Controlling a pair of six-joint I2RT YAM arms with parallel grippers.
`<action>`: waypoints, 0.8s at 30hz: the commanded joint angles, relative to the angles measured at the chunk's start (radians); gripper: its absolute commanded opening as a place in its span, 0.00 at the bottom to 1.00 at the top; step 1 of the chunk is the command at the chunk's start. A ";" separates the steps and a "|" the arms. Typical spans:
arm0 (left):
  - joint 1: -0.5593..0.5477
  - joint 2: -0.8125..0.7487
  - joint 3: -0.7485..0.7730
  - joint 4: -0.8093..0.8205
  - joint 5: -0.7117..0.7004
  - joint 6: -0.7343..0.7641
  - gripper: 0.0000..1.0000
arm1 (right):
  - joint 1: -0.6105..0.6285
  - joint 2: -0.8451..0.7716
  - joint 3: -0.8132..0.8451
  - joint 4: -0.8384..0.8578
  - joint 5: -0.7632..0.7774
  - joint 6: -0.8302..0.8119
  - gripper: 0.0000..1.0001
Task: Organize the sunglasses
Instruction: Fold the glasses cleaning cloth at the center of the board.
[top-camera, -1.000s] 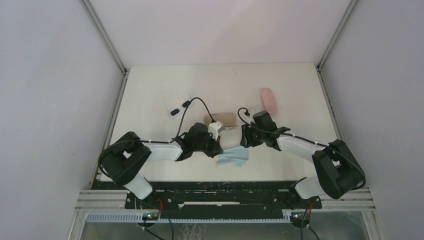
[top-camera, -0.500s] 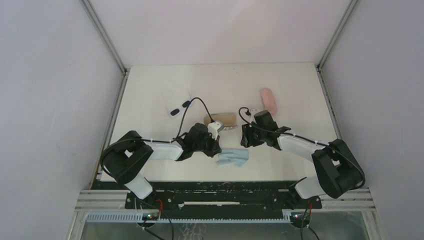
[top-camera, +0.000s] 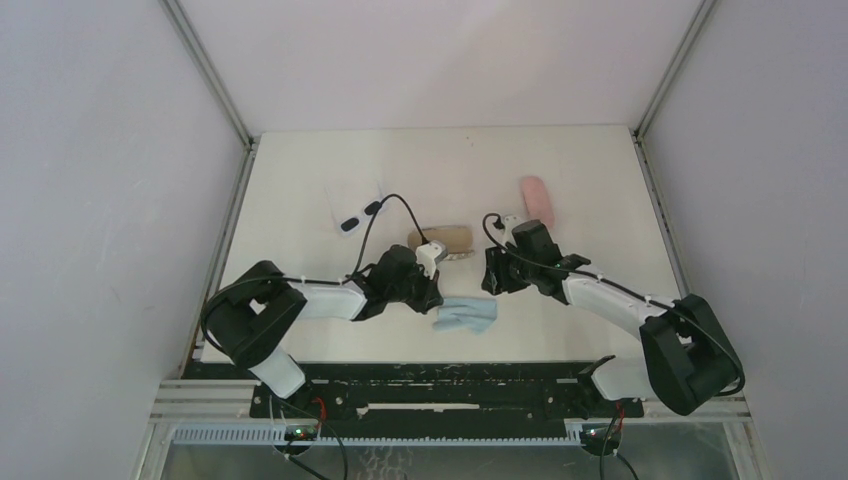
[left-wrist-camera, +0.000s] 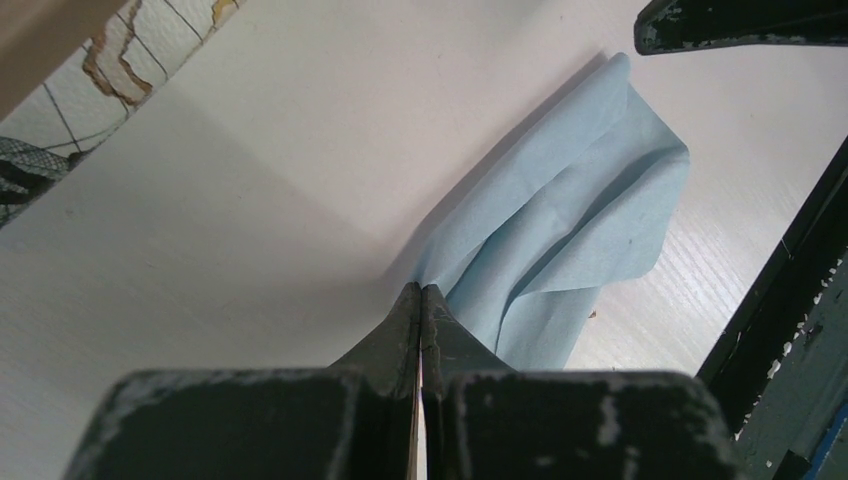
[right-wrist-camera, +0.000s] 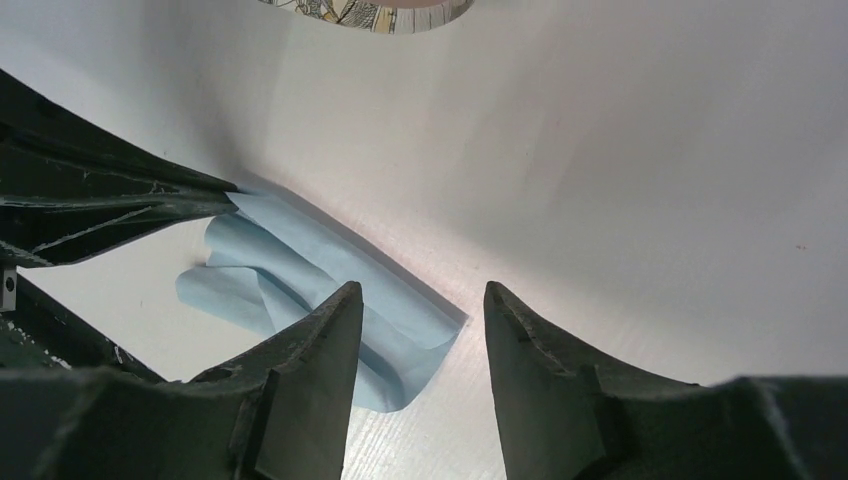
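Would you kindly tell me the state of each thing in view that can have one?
Blue cloth: loosely folded, lying on the table.
Left gripper: jaws shut, pinching the cloth's corner.
Right gripper: jaws open, empty, over the cloth.
White sunglasses: lying on the table, away from both grippers.
Pink case: looks shut.
Brown case: open or shut, cannot tell.

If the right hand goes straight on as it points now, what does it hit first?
Probably the cloth, lying on the table just ahead of the open right hand; the left hand pinches its far corner beyond. Depth is unclear.
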 joint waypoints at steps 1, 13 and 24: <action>0.007 0.004 0.076 -0.022 0.013 -0.007 0.00 | 0.020 -0.022 0.017 -0.013 0.029 -0.022 0.48; 0.038 0.041 0.134 -0.059 0.034 -0.034 0.00 | 0.094 0.063 0.065 0.007 0.070 -0.059 0.52; 0.048 0.053 0.143 -0.069 0.048 -0.035 0.00 | 0.128 0.163 0.119 0.024 0.044 -0.103 0.56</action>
